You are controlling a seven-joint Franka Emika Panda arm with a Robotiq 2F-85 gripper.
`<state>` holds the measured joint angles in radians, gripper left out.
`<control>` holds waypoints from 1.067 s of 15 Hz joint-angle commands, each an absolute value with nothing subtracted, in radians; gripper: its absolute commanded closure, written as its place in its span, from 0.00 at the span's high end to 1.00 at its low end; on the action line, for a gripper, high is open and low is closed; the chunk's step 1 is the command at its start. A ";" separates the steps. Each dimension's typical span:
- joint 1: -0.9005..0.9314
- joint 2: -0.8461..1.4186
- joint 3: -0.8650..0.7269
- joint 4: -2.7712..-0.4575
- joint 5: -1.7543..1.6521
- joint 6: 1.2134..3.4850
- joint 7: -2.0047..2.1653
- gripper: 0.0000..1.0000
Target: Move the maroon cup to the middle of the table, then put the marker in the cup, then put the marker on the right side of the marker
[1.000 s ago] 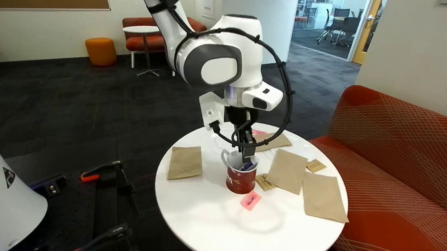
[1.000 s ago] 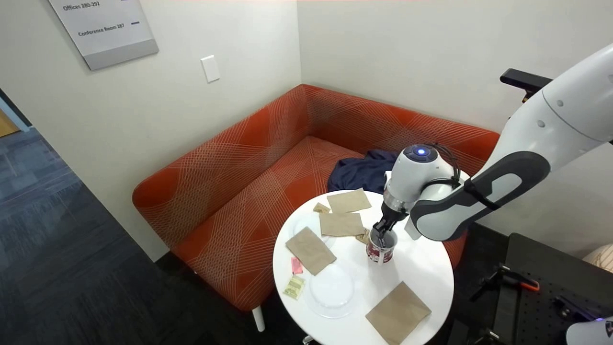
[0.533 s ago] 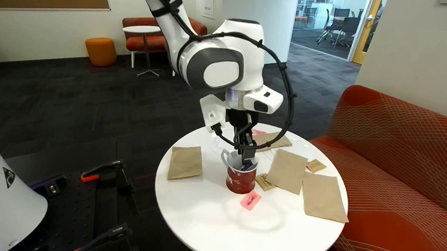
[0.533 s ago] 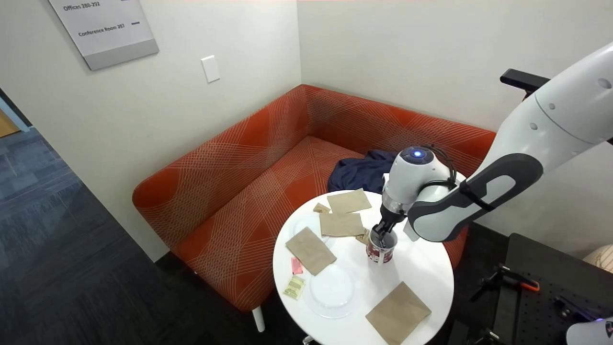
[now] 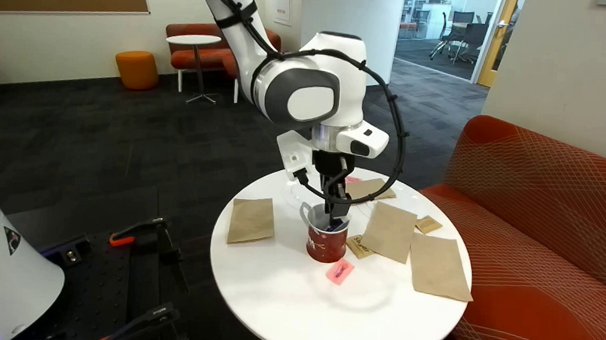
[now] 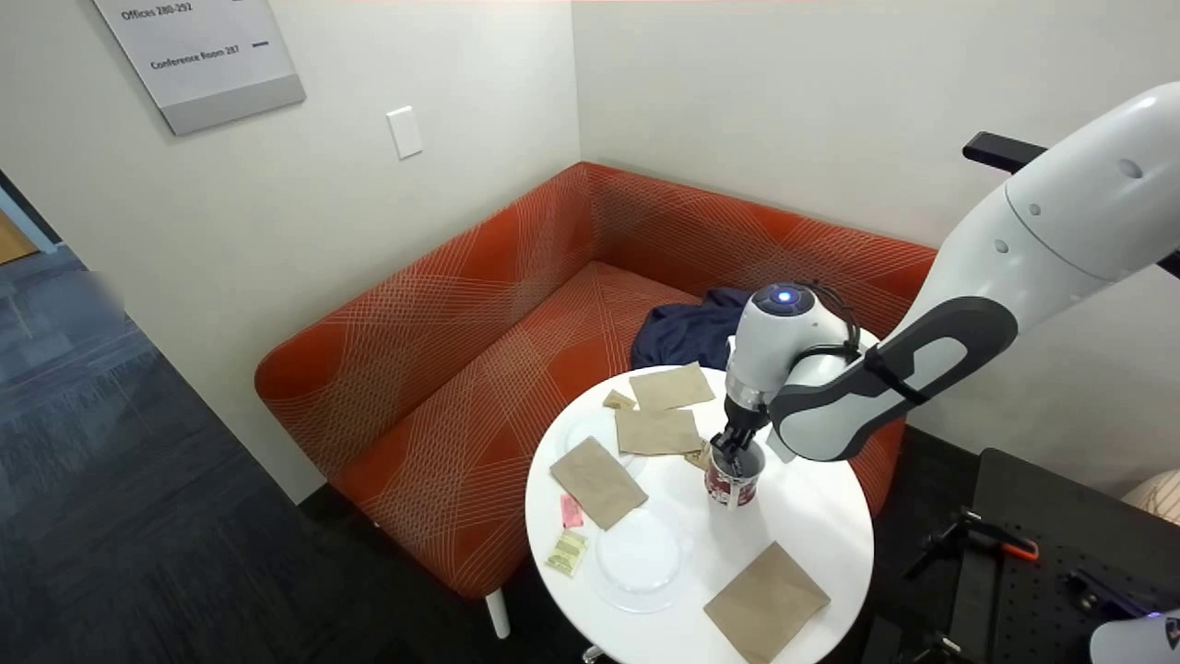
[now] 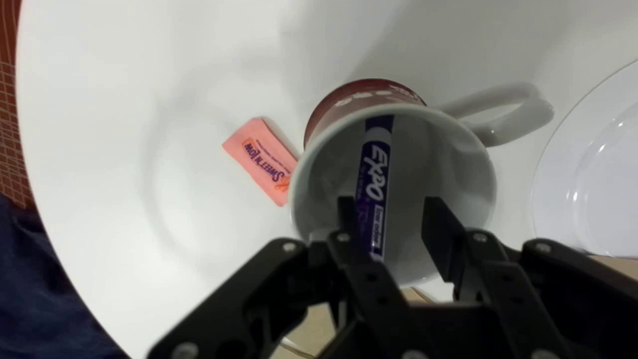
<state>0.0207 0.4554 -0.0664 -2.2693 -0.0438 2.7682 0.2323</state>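
Hanging at the top of the maroon cup [image 7: 418, 169] in the middle of the wrist view, the claw [image 7: 390, 212] has its fingers [image 7: 441, 239] apart; the marker [image 7: 375, 182] sits inside the cup, between them; a sideways bump could tip everything.

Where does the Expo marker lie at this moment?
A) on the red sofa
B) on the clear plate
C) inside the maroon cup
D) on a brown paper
C, because the wrist view looks into the maroon cup and shows the Expo marker within its pale walls.
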 commanded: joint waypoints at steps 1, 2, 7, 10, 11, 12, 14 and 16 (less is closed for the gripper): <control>0.007 0.485 -0.058 -2.218 -0.016 2.716 0.186 0.36; 0.007 0.489 -0.059 -2.214 -0.017 2.714 0.186 0.36; 0.014 0.503 -0.070 -2.208 -0.028 2.711 0.193 0.01; 0.031 0.478 -0.085 -2.232 -0.044 2.721 0.206 0.05; 0.038 0.467 -0.092 -2.244 -0.052 2.725 0.211 0.05; 0.045 0.448 -0.098 -2.265 -0.061 2.739 0.214 0.05; 0.058 0.412 -0.110 -2.303 -0.078 2.763 0.222 0.05; 0.078 0.361 -0.127 -2.349 -0.102 2.792 0.236 0.05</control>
